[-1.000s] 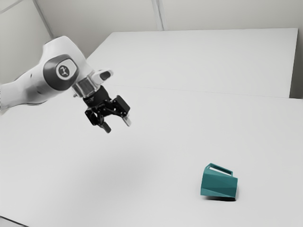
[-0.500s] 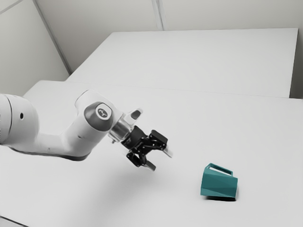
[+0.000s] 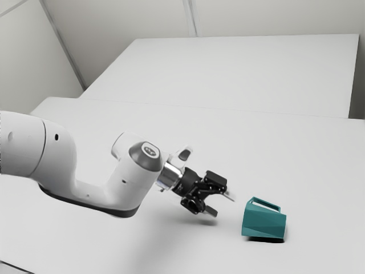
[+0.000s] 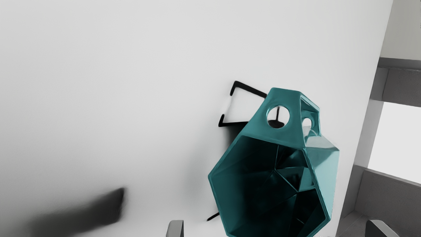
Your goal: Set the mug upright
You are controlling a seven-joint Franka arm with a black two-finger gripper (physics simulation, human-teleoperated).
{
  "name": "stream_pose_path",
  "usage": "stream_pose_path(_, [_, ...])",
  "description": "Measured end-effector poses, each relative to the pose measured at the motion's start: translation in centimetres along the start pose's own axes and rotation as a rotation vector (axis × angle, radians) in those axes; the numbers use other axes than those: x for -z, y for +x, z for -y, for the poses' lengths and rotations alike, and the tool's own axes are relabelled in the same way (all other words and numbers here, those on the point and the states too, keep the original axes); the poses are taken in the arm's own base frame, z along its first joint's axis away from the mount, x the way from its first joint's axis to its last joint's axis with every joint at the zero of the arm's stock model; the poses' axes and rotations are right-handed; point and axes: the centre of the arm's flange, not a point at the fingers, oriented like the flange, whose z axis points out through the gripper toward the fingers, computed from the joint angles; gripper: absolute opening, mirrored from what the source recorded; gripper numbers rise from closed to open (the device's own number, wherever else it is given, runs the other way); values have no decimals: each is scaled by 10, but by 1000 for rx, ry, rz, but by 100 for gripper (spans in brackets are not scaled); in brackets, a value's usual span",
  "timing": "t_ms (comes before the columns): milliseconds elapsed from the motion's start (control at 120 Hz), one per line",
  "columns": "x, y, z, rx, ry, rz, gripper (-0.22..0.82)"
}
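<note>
Pointing my hand (image 3: 224, 206), fingers apart, at open mouth of tipped mug (image 3: 263, 222); table (image 3: 319, 171) around it, wall (image 3: 256, 17) beyond.

The white, rounded, jointed robot arm (image 3: 122, 185) reaches in from the exterior view's left, forearm bent, its black two-finger gripper (image 3: 223, 204) angled downward with silver-grey fingertips spread apart.

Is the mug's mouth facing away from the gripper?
No, the wrist view looks into the mug, whose mouth faces the gripper.
</note>
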Motion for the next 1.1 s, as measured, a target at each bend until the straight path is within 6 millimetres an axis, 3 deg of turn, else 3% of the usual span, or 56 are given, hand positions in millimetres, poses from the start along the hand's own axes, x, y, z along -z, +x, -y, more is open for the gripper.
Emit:
stream_pose_path(308, [-23, 9, -7, -70, -21, -15, 60])
stream_pose_path(500, [-37, 2, -10, -82, -36, -15, 60])
stream_pose_path(725, [-51, 3, -29, -108, -72, -20, 60])
stream_pose_path(867, [-62, 4, -26, -100, -79, -10, 58])
stream_pose_path(967, [-68, 3, -27, -100, -87, -6, 52])
stream_pose_path(1100, [-71, 1, -29, -100, -95, -6, 34])
